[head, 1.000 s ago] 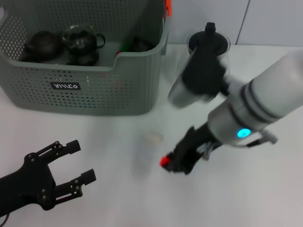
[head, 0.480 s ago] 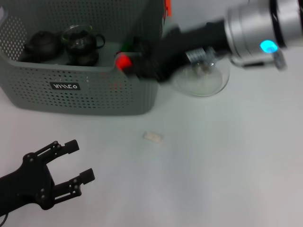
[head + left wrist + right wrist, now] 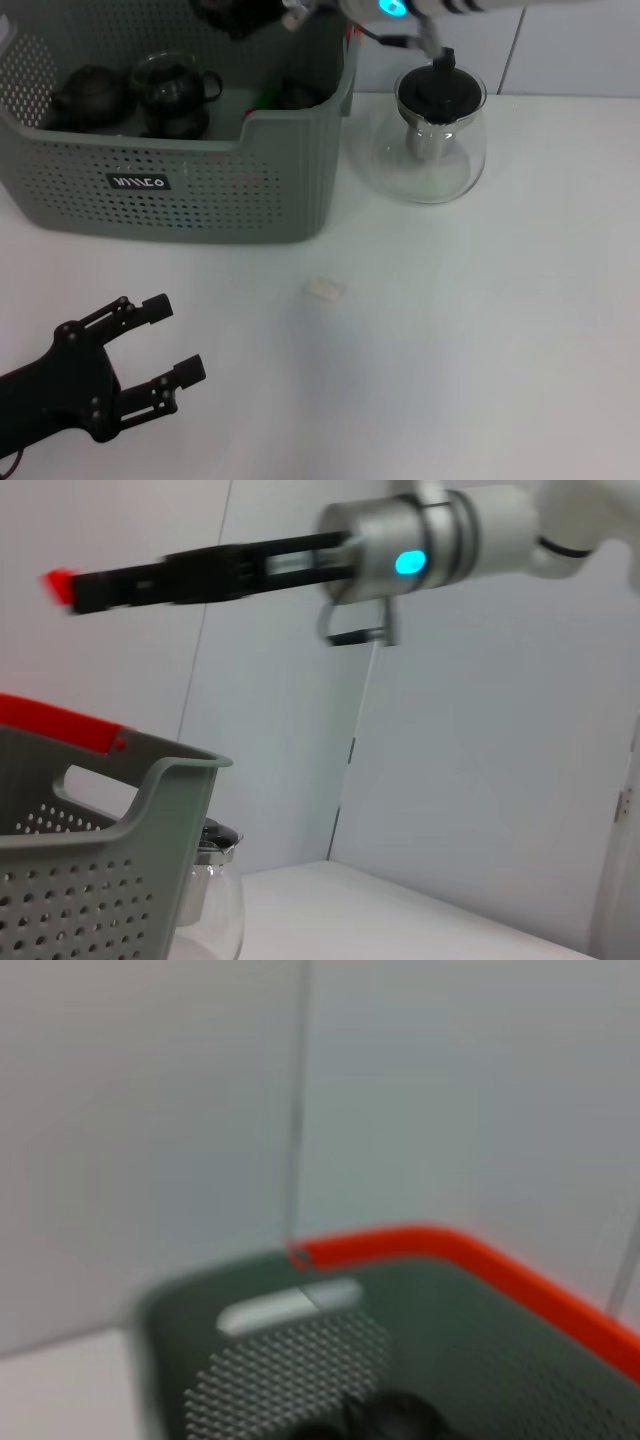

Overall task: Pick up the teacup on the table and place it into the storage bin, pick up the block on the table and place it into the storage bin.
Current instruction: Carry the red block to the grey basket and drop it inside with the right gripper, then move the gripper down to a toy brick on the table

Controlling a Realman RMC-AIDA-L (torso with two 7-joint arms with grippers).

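Item 1: storage bin (image 3: 200, 190). Grey-green perforated basket at the rear left of the worktop (image 3: 480, 340), black label on its front wall, orange trim on the far rim. Holds 2 dark teapots (image 3: 90, 95) and a glass teacup (image 3: 172, 85) near the left wall, with more dark ware by the right wall.

Item 2: block (image 3: 60, 582). Small and red, seen in the left wrist view at the tip of the right hand (image 3: 90, 585), high above the bin's rim. Judged to be carried there for release into the bin; the drop is not yet made.

Item 3: right hand. Reaches in over the bin's right wall at the top of the head view. Fingers appear closed on the block.

Item 4: left hand (image 3: 165, 345). Low on the near left of the worktop, fingers spread wide, gripping nothing; parked clear of the bin.

Item 5: glass teapot (image 3: 430, 140). Clear, black lid, standing just beside the bin's right wall.

Item 6: small pale scrap (image 3: 323, 290). Lies on the worktop in front of the bin.
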